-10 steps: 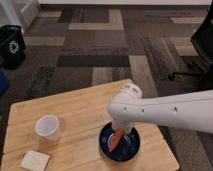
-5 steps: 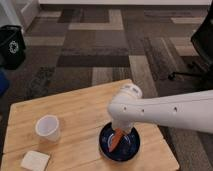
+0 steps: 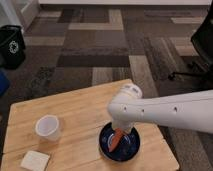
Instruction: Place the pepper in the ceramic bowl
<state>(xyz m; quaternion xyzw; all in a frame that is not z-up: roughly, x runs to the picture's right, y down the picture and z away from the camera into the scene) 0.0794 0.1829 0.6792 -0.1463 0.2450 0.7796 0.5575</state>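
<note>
Hand [image 3: 119, 131] unchanged from 1 s ago, directly above the ceramic bowl [image 3: 131, 148], the pepper [image 3: 116, 140] hanging below it; fingers opening; release under way.

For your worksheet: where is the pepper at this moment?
In the camera view, the pepper hangs tilted over the inside of the ceramic bowl, at the table's near right, directly below the tool. The white cup stands apart to its left.
</note>
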